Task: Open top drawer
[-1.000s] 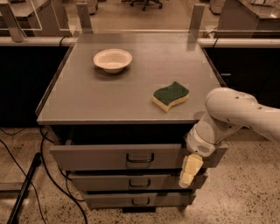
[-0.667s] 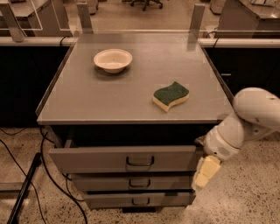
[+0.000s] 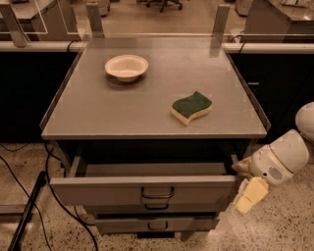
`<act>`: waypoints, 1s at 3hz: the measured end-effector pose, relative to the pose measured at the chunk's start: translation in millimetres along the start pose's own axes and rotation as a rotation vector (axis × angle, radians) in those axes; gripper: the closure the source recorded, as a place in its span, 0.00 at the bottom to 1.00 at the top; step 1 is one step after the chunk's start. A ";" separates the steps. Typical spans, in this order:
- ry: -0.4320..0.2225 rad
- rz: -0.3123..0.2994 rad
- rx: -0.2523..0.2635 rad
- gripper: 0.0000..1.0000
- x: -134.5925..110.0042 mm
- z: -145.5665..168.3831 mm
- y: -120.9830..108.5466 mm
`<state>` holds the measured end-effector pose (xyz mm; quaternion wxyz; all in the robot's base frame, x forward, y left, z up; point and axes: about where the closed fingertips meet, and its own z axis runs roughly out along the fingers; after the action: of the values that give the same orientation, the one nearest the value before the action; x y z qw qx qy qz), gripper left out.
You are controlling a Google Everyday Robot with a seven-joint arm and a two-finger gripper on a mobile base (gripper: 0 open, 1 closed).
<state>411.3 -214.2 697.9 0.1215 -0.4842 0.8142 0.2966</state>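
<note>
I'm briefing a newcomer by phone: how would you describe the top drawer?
Find the gray metal cabinet; beneath its surface sits the top drawer, pulled out. It has the widest front, unlike the two narrower drawers below; the robot's hand hangs by its right end.

Office workspace — swivel chair (image 3: pixel 164 4), desks (image 3: pixel 277 14) behind; claw (image 3: pixel 249 197) right of top drawer (image 3: pixel 98 188).

light: dim, warm | shadow: in top drawer (image 3: pixel 98 189) | end effector (image 3: pixel 248 198): lit, lower right
</note>
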 end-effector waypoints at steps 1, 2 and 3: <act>0.000 0.000 -0.001 0.00 0.0 0.3 -0.1; -0.003 0.015 -0.056 0.00 1.5 7.0 -1.8; 0.008 0.047 -0.129 0.00 8.0 9.5 1.2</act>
<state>405.4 -213.8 686.9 0.0797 -0.4729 0.8050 0.3492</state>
